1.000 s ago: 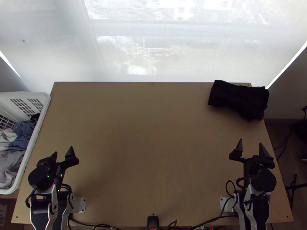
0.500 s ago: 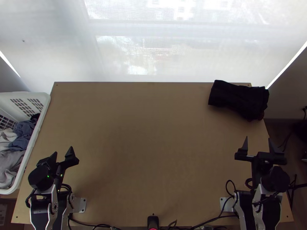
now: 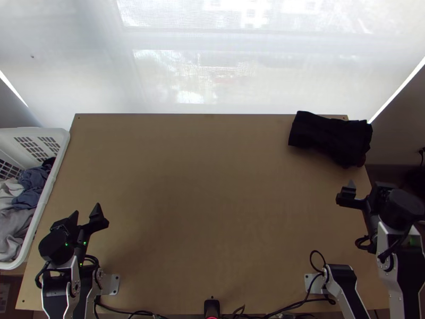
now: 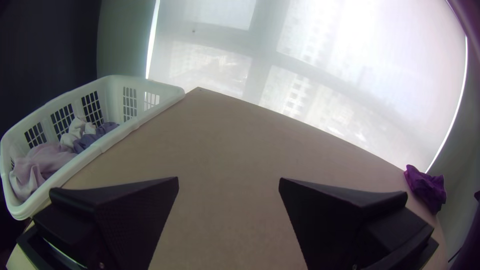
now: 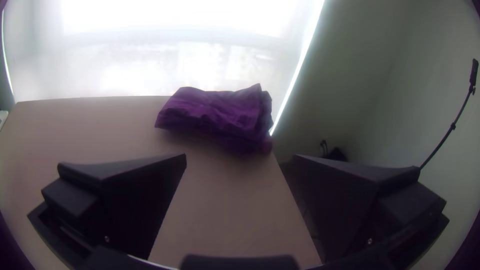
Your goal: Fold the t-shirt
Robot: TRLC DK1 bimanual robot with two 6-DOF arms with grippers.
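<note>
A dark cloth bundle (image 3: 330, 137) lies folded and rumpled at the table's far right corner, partly over the right edge. It looks purple as the cloth (image 5: 217, 112) in the right wrist view and as the small heap (image 4: 426, 188) in the left wrist view. My left gripper (image 3: 86, 213) stands open near the table's left front; its fingers are wide apart in the left wrist view (image 4: 229, 182). Nearer than the cloth, at the table's right edge, is my right gripper (image 3: 366, 186), open with nothing between its fingers (image 5: 240, 157).
A white basket (image 3: 59, 159) holding grey, white and blue clothes stands along the table's left side. Bare wooden table (image 3: 207, 186) stretches between the arms. Cables run along the near edge, and a thin dark stand (image 5: 442, 142) rises beyond the right side.
The right gripper has moved right and a little up the picture, its arm swinging out past the table's right edge. The left arm and the cloth have kept their places.
</note>
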